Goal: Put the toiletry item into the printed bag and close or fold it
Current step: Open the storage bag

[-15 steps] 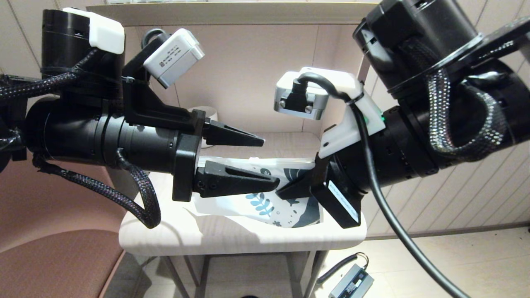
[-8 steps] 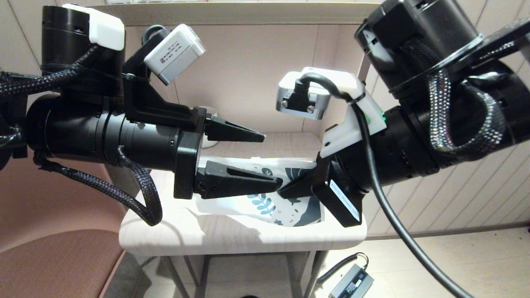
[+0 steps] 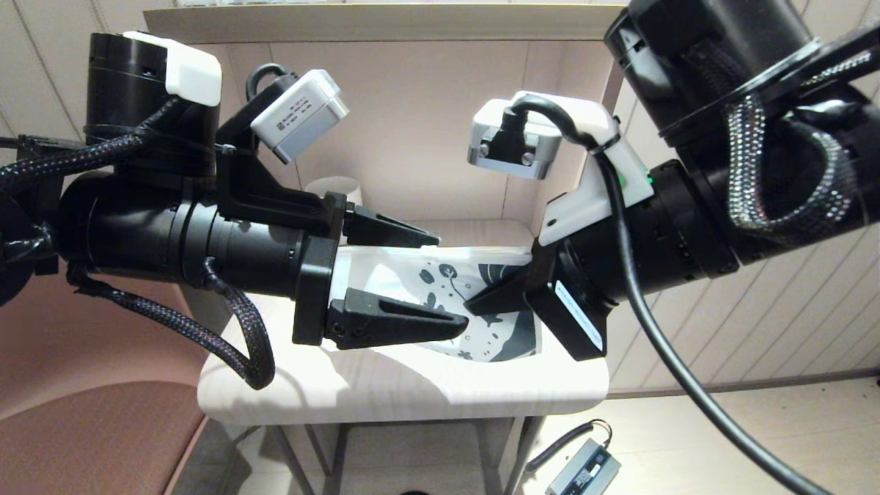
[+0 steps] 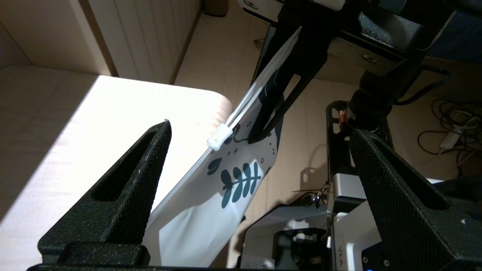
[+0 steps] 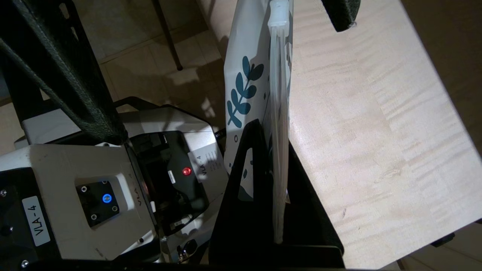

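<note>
The printed bag, white with teal leaves, hangs above the table with its printed end clamped in my right gripper, which is shut on it. In the right wrist view the bag stands edge-on between the black fingers, zipper strip facing the table. My left gripper is open, and the bag's plain end runs between its two fingers. A white slider clip sits on the zipper edge. The toiletry item is not in view.
A white mug stands at the back behind the left gripper. The pale wooden table sits in a walled nook under a shelf. A reddish seat is at the left and a power brick lies on the floor.
The right gripper has turned the bag, so its printed face stands higher and flatter toward the head camera. Both arms are at about the same height as before; the left gripper stays open.
</note>
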